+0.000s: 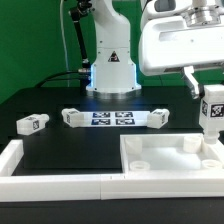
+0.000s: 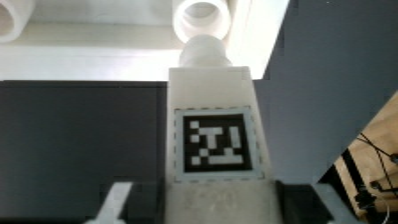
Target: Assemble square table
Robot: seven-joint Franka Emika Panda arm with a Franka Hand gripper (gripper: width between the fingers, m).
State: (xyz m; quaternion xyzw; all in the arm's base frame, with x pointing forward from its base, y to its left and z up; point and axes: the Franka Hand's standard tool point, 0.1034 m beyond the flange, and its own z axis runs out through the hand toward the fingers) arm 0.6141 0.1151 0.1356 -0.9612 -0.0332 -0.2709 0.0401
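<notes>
The white square tabletop (image 1: 150,152) lies at the front right of the exterior view, rim up, with round corner holes. My gripper (image 1: 206,93) is shut on a white block leg (image 1: 212,110) and holds it upright just above the tabletop's far right corner. In the wrist view the held leg (image 2: 217,120) fills the middle with its tag facing the camera. Its tip points toward a corner hole (image 2: 205,15) of the tabletop (image 2: 107,40). My fingers (image 2: 118,200) flank the leg. Three more legs lie on the black table (image 1: 32,123), (image 1: 72,117), (image 1: 158,118).
The marker board (image 1: 112,118) lies between two of the loose legs, in front of the robot base (image 1: 112,70). Low white border strips (image 1: 40,170) run along the front and left of the work area.
</notes>
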